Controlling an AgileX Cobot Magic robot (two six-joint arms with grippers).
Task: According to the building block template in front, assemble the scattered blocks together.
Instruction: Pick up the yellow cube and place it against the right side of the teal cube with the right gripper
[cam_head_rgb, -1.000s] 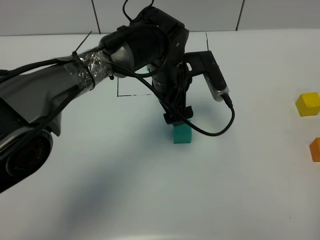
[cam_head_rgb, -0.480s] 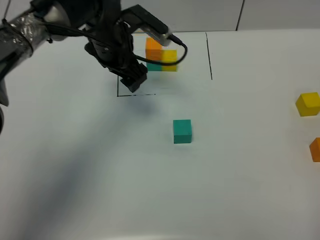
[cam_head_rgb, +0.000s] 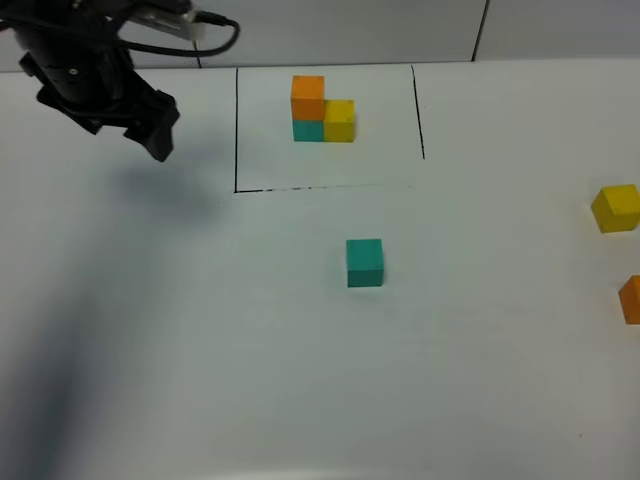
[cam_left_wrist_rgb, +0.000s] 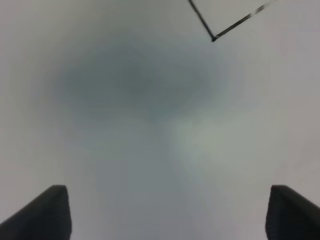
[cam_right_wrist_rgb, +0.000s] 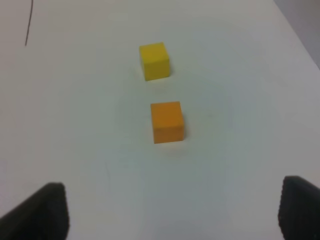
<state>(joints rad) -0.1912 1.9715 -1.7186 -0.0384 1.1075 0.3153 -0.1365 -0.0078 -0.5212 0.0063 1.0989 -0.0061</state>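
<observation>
The template (cam_head_rgb: 322, 110) stands at the back inside black lines: an orange cube on a teal one, a yellow one beside. The loose teal cube (cam_head_rgb: 365, 262) sits alone mid-table in front of the frame. The loose yellow cube (cam_head_rgb: 615, 208) (cam_right_wrist_rgb: 154, 60) and orange cube (cam_head_rgb: 631, 298) (cam_right_wrist_rgb: 167, 121) lie at the far right. My left gripper (cam_head_rgb: 158, 143) (cam_left_wrist_rgb: 165, 212) is open and empty at the back left, outside the black frame. My right gripper (cam_right_wrist_rgb: 170, 210) is open and empty, short of the orange cube; it is out of the exterior view.
The black frame's lines (cam_head_rgb: 237, 130) mark a box around the template; one corner (cam_left_wrist_rgb: 213, 38) shows in the left wrist view. The white table ends at a tiled wall (cam_head_rgb: 400, 30) behind. The left arm casts a dark shadow (cam_head_rgb: 60, 330) over the table's left side.
The left arm has let go of the teal cube mid-table and pulled back up and to the left, uncovering the template. The cubes on the right have not moved.
</observation>
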